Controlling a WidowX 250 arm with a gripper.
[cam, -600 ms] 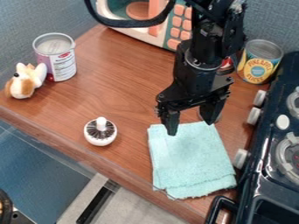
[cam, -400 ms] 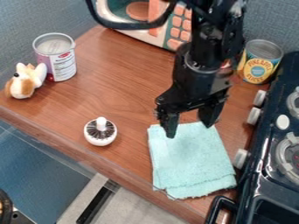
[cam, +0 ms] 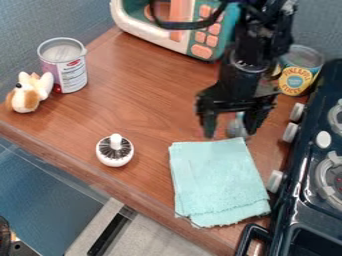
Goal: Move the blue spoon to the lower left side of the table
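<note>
Something grey (cam: pixel 236 127) shows between the parted jaws.

High slanting view down onto tabletop (cam: pixel 147 100)

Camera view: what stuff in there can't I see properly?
All in the camera view:
- Shiny thing by the claw: blurred and partly behind the claw; can't tell if it's the spoon.
- Yellow can: its left part is behind the arm.
- Toy microwave: top cut off by the top edge.
- Stove: cut off by the right edge.
</note>
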